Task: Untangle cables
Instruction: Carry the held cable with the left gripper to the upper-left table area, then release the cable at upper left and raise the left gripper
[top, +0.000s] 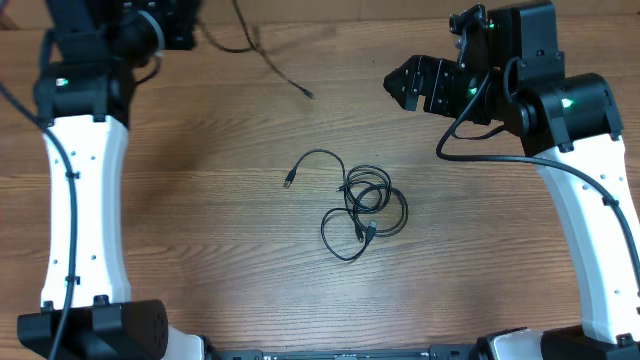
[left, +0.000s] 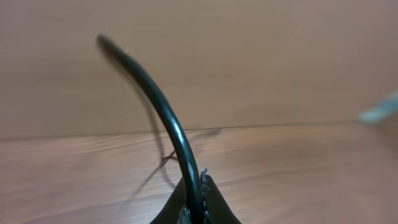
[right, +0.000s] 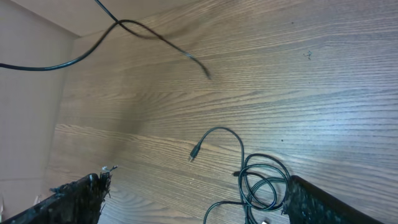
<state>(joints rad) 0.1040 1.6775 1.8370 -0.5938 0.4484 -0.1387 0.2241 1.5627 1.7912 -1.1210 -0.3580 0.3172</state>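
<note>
Counter (top: 200, 200): wood-grain top, plain tan wall behind.
Right tool (top: 402, 86): jaws spread wide, gripping nothing.
Left tool (left: 193, 214): jaws pinched tight on the single cable (left: 168, 118), which arches up out of them.
Single cable: trails away from the left tool, its free end (top: 310, 94) well short of the right tool.
Cable tangle (top: 362, 205): loose loops flat on the counter, ahead of the right tool, well apart from the left tool.
Plug (top: 290, 182): ends a strand curling out of the tangle.
</note>
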